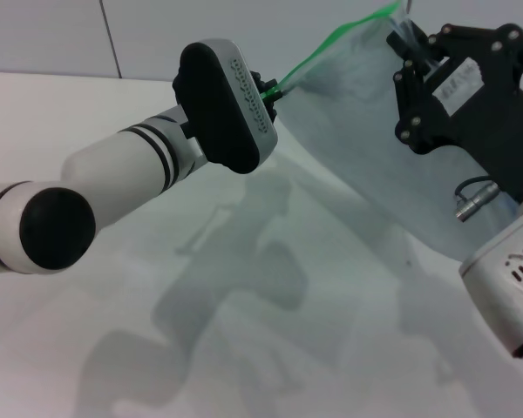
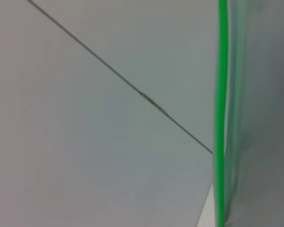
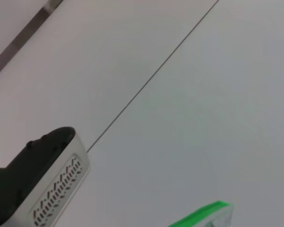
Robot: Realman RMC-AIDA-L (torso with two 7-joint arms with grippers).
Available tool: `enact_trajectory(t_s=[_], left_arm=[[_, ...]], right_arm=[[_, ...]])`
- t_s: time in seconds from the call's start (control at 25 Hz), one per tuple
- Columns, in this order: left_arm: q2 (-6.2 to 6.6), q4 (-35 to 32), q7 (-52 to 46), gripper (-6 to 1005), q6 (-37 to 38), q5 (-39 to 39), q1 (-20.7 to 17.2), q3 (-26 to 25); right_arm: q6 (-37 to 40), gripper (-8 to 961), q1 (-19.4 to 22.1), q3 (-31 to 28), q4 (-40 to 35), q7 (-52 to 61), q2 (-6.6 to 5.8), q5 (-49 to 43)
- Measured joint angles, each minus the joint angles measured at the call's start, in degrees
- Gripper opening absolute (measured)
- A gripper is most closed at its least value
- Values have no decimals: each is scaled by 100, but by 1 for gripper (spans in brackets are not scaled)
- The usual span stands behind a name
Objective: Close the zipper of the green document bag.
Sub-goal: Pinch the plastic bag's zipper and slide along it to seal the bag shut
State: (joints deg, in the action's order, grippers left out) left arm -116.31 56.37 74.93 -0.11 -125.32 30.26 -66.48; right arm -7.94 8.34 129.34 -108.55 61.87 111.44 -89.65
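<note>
The green document bag hangs lifted above the white table, stretched between both arms, its translucent blue-grey sheet sloping down from the zipper toward the table and casting a soft shadow there. The zipper — a thin bright green strip — forms the bag's upper edge and runs from the left gripper up to the bag's far top corner, beside the right gripper. The left gripper sits at the lower end of the zipper, with its grey-and-black wrist housing facing the head camera; the green strip disappears into it, so the jaws look closed on the zipper, though the fingertips themselves are mostly hidden behind the housing. The right gripper, a black bracketed assembly, is at the upper end of the zipper and overlaps the bag's corner; its jaws are closed on it. In the left wrist view the zipper shows as a straight green line with the translucent sheet just beside it. In the right wrist view only a short green end of the zipper appears, well apart from the left arm's wrist housing.
</note>
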Motion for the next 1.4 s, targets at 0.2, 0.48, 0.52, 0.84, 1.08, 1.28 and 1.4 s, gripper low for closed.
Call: enact_trajectory(t_s=[0.2,0.48,0.52,0.84,1.08,1.28,1.4], left_arm=[[5,-162,-1,85,71,106,38,-58],[9,-217,-3,85,97,107,29,-133],[9,-229,-4,85,99,107,28,-153],[12,-264,-4,85,156,107,-19,-211],[12,-269,-4,85,161,113,-30,-218],[12,-276,-5,85,161,113,-53,-270],[12,-276,-4,85,161,113,-62,-272]], right_arm=[[-6,168,66,-29,-59,-43,0,0],[-16,171,148,-47,-122,-68,0,0],[-17,172,150,-47,-123,-68,0,0],[-169,175,209,-34,-181,-156,0,1],[-173,178,212,-48,-187,-158,0,1],[-174,180,212,-54,-176,-158,0,16],[-174,182,212,-57,-172,-158,0,25]])
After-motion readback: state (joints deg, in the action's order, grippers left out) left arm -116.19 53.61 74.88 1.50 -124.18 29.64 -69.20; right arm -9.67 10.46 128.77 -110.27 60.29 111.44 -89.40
